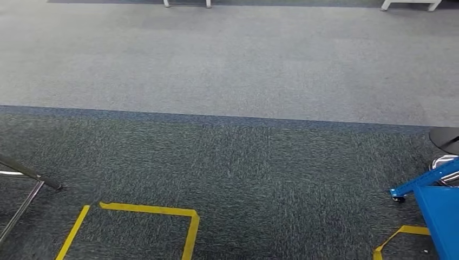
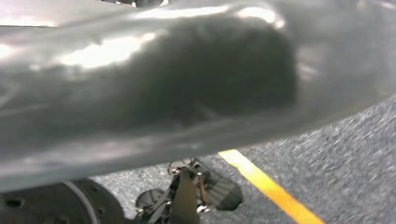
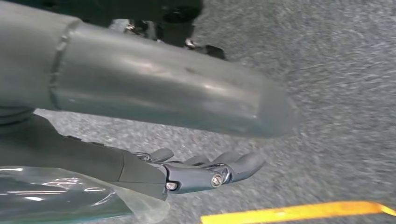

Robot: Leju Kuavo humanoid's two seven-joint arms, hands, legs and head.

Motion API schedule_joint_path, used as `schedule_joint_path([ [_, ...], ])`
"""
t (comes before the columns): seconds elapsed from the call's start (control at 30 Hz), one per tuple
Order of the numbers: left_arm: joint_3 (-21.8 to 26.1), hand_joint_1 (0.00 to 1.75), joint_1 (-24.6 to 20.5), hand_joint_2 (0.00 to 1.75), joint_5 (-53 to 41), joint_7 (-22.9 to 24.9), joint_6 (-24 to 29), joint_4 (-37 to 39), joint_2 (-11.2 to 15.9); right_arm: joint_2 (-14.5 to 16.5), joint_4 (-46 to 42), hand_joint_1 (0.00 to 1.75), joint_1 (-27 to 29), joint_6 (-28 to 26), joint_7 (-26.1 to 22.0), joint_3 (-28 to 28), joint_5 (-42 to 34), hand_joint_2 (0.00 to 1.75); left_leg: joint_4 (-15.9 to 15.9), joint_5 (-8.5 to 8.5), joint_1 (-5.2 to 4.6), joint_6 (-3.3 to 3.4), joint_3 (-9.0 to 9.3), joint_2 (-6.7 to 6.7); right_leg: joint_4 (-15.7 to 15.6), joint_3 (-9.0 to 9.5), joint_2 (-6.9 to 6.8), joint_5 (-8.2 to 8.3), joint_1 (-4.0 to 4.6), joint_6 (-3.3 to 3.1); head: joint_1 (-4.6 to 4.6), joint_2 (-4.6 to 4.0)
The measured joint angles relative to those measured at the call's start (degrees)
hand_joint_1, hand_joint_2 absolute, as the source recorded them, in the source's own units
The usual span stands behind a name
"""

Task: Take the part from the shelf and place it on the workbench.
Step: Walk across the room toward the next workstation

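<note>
Carpet floor (image 1: 227, 162) with yellow tape (image 1: 189, 227) is seen; shelf and part location cannot be told. Right hand (image 3: 205, 170) is seen extended, fingers (image 3: 243, 163) together, holding nothing. Left hand's state cannot be told. Part handling unjudgeable; grasp point undetermined.

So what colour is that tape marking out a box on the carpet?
Yellow. The tape outlines a box on the dark carpet, clearest in the head view.

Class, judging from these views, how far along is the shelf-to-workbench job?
Done: nothing evident; head view faces carpet, yellow tape and a blue cart. In hand: the right hand hangs over carpet holding nothing; the left hand is too blurred to judge. Left: fetching and placing the part.
</note>
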Motion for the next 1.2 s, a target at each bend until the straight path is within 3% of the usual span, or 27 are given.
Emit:
schedule_joint_path([
  [0.03,-0.1,0.00,-0.1,0.00,-0.2,0.2,0.0,0.0,0.0,0.3,0.0,0.00,0.1,0.1,-0.1,0.0,-0.1,0.00,1.2,-1.05,0.15,-0.28,-0.39,-1.26,-0.1,-0.02,0.61,0.13,-0.08,-0.38,-0.14,0.00],
  [0.1,-0.1,0.00,0.0,0.00,-0.3,0.5,-0.1,0.0,0.0,0.8,0.0,0.00,0.1,0.2,-0.2,-0.1,-0.3,0.00,7.2,-4.69,0.41,-0.63,-2.77,-4.87,-0.2,-0.08,1.94,0.32,-0.16,-0.98,-0.44,0.00],
  [0.17,-0.2,0.00,0.2,0.00,-0.3,0.7,-0.1,0.0,0.0,1.1,0.0,0.00,-0.1,0.3,-0.3,-0.1,-0.3,0.00,14.5,-7.64,0.43,-0.64,-5.99,-6.32,-0.2,-0.14,3.60,0.39,-0.08,-1.27,-0.58,0.00],
  [0.2,-0.2,0.00,0.3,0.00,-0.3,0.7,-0.1,0.0,0.0,1.1,0.0,0.00,-0.1,0.4,-0.3,-0.1,-0.3,0.00,16.1,-7.63,0.43,-0.60,-6.79,-6.50,-0.1,-0.13,4.49,0.41,-0.04,-1.32,-0.62,0.00],
  [0.23,-0.2,0.00,0.4,0.00,-0.3,0.8,-0.1,0.0,0.0,1.2,0.0,0.00,-0.1,0.5,-0.4,-0.1,-0.3,0.00,15.4,-6.40,0.44,-0.52,-6.64,-6.64,-0.1,-0.10,5.39,0.42,-0.02,-1.32,-0.62,0.00],
  [0.27,-0.2,0.00,0.4,0.00,-0.4,0.9,-0.2,0.0,0.0,1.2,0.0,0.00,0.0,0.7,-0.6,-0.2,-0.4,0.00,12.8,-4.28,0.49,-0.41,-5.60,-7.00,0.1,-0.06,6.26,0.42,-0.02,-1.31,-0.62,0.00],
  [0.33,-0.3,0.00,0.3,0.00,-0.7,1.1,-1.0,0.0,0.0,1.5,0.0,0.00,-0.1,1.4,-1.4,-0.4,-0.7,0.00,5.4,-0.29,0.80,-0.15,-2.72,-9.66,0.5,-0.24,7.81,0.39,0.05,-1.11,-0.63,0.00],
  [0.4,-0.6,0.00,0.3,0.00,-1.3,1.1,-2.6,0.0,0.0,2.0,0.0,0.00,-0.3,2.1,-2.2,-0.7,-1.5,0.00,1.5,0.69,1.03,-0.03,-1.33,-12.03,0.9,-0.97,9.18,0.56,0.01,-0.52,-0.64,0.00],
  [0.47,-1.0,0.00,0.1,0.00,-2.0,1.0,-4.1,0.0,0.0,2.4,0.0,0.00,-0.4,2.4,-2.8,-1.2,-2.2,0.00,0.9,0.50,0.89,0.25,-1.26,-11.61,0.8,-1.83,10.43,0.92,-0.28,0.35,-0.64,0.00],
  [0.5,-1.2,0.00,-0.1,0.00,-2.3,1.2,-4.5,0.0,0.0,2.5,0.0,0.00,-0.3,2.5,-3.0,-1.6,-2.5,0.00,0.7,0.69,0.87,0.56,-1.21,-10.93,1.0,-2.19,10.09,0.84,-0.36,0.68,-0.61,0.00],
  [0.57,-1.4,0.00,-0.3,0.00,-2.5,1.7,-4.6,0.0,0.1,2.6,0.0,0.00,-0.3,2.6,-3.4,-2.2,-2.7,0.00,0.2,1.03,0.94,1.28,-1.10,-9.34,4.0,-3.94,7.41,-0.97,-0.24,1.11,-0.22,0.00],
  [0.63,-1.4,0.00,-0.4,0.00,-2.2,1.9,-4.7,0.0,0.2,2.5,0.0,0.00,-0.6,2.7,-3.9,-2.6,-2.4,0.00,0.1,1.04,0.77,1.64,-1.17,-7.47,11.1,-7.17,4.48,-4.64,-0.13,1.38,0.19,0.00],
  [0.7,-1.3,0.00,-0.4,0.00,-1.6,1.6,-5.3,0.0,0.3,2.2,0.0,0.00,-0.7,3.0,-4.6,-2.8,-1.9,0.00,0.1,0.98,0.61,1.72,-1.23,-5.55,16.3,-9.44,3.71,-6.52,-0.18,1.64,0.24,0.00],
  [0.73,-1.2,0.00,-0.4,0.00,-1.3,1.3,-5.7,0.0,0.3,2.0,0.0,0.00,-0.7,3.2,-4.9,-2.9,-1.5,0.00,0.2,0.94,0.58,1.72,-1.22,-4.75,16.0,-9.04,3.48,-5.91,-0.20,1.69,0.25,0.00],
  [0.77,-1.1,0.00,-0.5,0.00,-1.2,1.1,-6.0,0.0,0.2,1.7,0.0,0.00,-0.6,3.4,-5.2,-2.9,-1.0,0.00,0.2,0.89,0.56,1.68,-1.17,-4.03,13.6,-7.49,3.10,-4.43,-0.19,1.66,0.25,0.00],
  [0.8,-1.0,0.00,-0.6,0.00,-1.2,0.9,-6.2,0.0,0.1,1.3,0.0,0.00,-0.6,3.4,-5.3,-2.9,-0.3,0.00,0.2,0.80,0.54,1.59,-1.05,-3.37,9.6,-5.11,2.24,-2.61,-0.14,1.55,0.26,0.00],
  [0.87,-1.0,0.00,-0.8,0.00,-1.2,0.8,-6.6,0.0,-0.2,0.7,0.0,0.00,-0.9,2.9,-5.0,-2.8,1.6,0.00,0.3,0.55,0.27,1.20,-0.87,-2.22,2.6,-1.05,0.00,-0.69,0.31,1.07,0.25,0.00],
  [0.9,-1.0,0.00,-0.9,0.00,-1.2,0.8,-7.0,0.0,-0.4,0.3,0.0,0.00,-1.0,2.4,-4.7,-2.7,2.7,0.00,0.4,0.46,0.13,0.97,-0.81,-1.66,1.0,-0.13,-0.59,-0.52,0.52,0.76,0.24,0.00],
  [0.97,-1.0,0.00,-1.1,0.00,-1.2,0.9,-8.0,0.0,-0.7,-0.4,0.0,0.00,-1.0,1.7,-4.5,-2.4,4.1,0.00,0.4,0.41,-0.01,0.52,-0.66,-0.60,0.5,-0.05,0.12,-0.54,0.71,0.06,0.22,0.00],
  [1.0,-0.9,0.00,-1.2,0.00,-1.1,1.0,-8.8,0.0,-1.0,-0.7,-0.1,0.00,-0.9,1.8,-4.7,-2.3,4.4,0.00,0.5,0.20,0.07,0.25,-0.57,-0.68,0.4,-0.07,0.65,-0.40,0.62,-0.25,0.24,0.00],
  [1.07,-0.8,0.00,-1.3,0.00,-0.8,0.9,-10.8,-0.1,-1.4,-1.3,-0.1,0.00,-0.9,2.2,-5.1,-2.2,4.3,0.00,2.9,-1.66,0.28,-0.23,-1.32,-2.92,0.1,0.02,1.74,-0.06,0.35,-0.92,0.08,0.00],
  [1.13,-0.4,0.00,-1.3,0.00,-0.3,0.3,-12.4,-0.1,-1.8,-1.7,-0.1,0.00,-1.3,2.7,-5.3,-2.2,4.2,0.00,9.7,-5.34,0.43,-0.47,-4.22,-5.68,0.0,0.01,3.06,0.15,0.26,-1.32,-0.23,0.00],
  [1.2,0.1,0.00,-1.2,0.00,0.1,-0.2,-12.6,-0.1,-2.1,-1.9,-0.1,0.00,-1.6,3.1,-5.6,-2.3,4.1,0.00,16.1,-7.41,0.46,-0.49,-7.26,-6.39,0.0,0.00,4.68,0.21,0.34,-1.43,-0.39,0.00],
])
